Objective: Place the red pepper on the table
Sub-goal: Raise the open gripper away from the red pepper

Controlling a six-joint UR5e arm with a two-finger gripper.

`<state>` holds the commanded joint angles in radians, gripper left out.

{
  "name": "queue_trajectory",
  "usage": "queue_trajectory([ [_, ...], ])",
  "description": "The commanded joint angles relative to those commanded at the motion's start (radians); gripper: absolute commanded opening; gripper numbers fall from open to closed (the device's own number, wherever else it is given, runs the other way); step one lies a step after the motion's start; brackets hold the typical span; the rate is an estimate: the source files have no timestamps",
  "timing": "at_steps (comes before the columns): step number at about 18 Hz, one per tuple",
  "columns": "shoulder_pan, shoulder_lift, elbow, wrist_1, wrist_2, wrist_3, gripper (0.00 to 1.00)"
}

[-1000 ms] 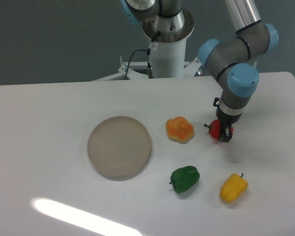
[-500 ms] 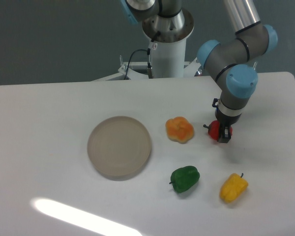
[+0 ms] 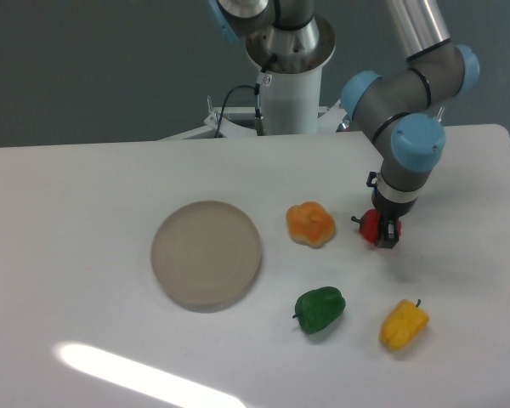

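Note:
The small glossy red pepper (image 3: 371, 226) with a short dark stem sits between my gripper's (image 3: 379, 228) fingers, low at the white table (image 3: 85, 187), right of centre. The gripper points straight down and is partly open around the pepper. Whether the pepper touches the tabletop I cannot tell; its right side is hidden by the fingers.
An orange lobed pepper (image 3: 310, 223) lies just left of the gripper. A green pepper (image 3: 320, 308) and a yellow pepper (image 3: 404, 324) lie nearer the front. A round beige-grey plate (image 3: 206, 252) lies left of centre. The robot's base (image 3: 289, 76) stands at the table's back edge.
The gripper and the red pepper have not moved; nor has anything else.

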<state>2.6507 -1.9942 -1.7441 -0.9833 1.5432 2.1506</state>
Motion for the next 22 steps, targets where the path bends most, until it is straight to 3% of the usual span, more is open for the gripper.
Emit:
queue_trajectory([
  [2,-0.002,0.0,0.0,0.0,0.0,0.0,0.86],
  [11,0.0,0.006,0.011,-0.002,0.0,0.009,1.0],
  [18,-0.003,0.015,0.138,-0.012,0.003,0.002,1.0],
  [22,-0.028,0.014,0.233,-0.063,0.005,-0.053,1.0],
])
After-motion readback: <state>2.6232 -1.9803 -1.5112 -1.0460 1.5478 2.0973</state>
